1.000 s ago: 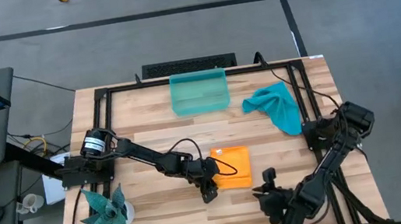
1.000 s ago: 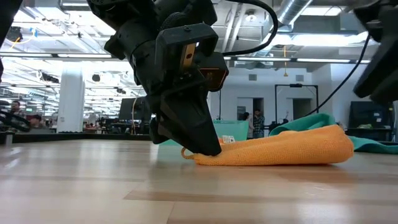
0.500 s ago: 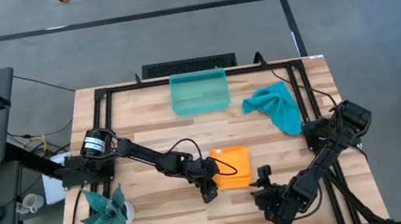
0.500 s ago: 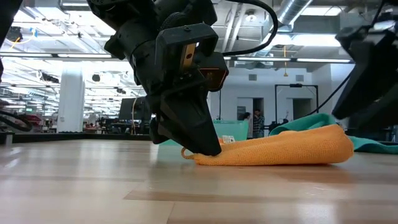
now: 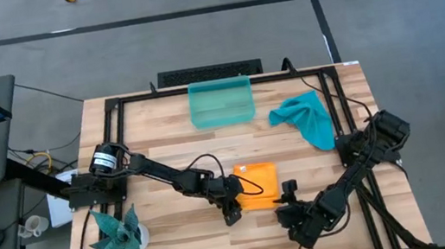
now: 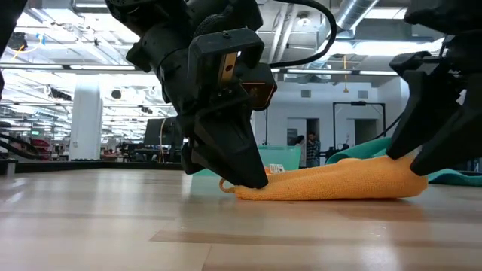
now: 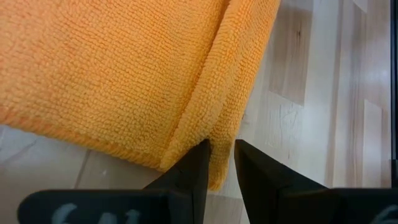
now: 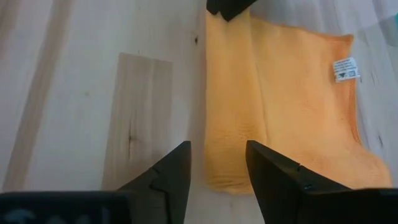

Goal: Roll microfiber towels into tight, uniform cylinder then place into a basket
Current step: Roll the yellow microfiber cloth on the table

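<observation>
An orange towel (image 5: 257, 181) lies folded on the table's near middle, its near edge turned over into a thick strip (image 8: 233, 99). My left gripper (image 7: 221, 158) is shut on that strip's left end. My right gripper (image 8: 217, 163) is open, with one finger on each side of the strip's right end (image 8: 229, 177); I cannot tell whether it touches. In the low view the right gripper (image 6: 418, 147) hangs over the towel's right end. The teal towel (image 5: 305, 119) lies crumpled at the far right. The sea-green basket (image 5: 221, 103) stands at the far middle. My left gripper pinches the left end of the orange towel's folded-over near edge (image 7: 219, 134) between its two fingers, taking several layers at the fold. The fingers slant down from the table's left (image 6: 237, 177). The towel stays flat on the table, slack.
A spiky teal plant (image 5: 116, 235) stands at the near left corner. A black metal frame (image 5: 111, 109) runs around the tabletop. Bare wood lies between the orange towel and the basket.
My right gripper has moved toward the table's left and a little down, up to the orange towel's near right end. The left gripper and both towels have kept still.
</observation>
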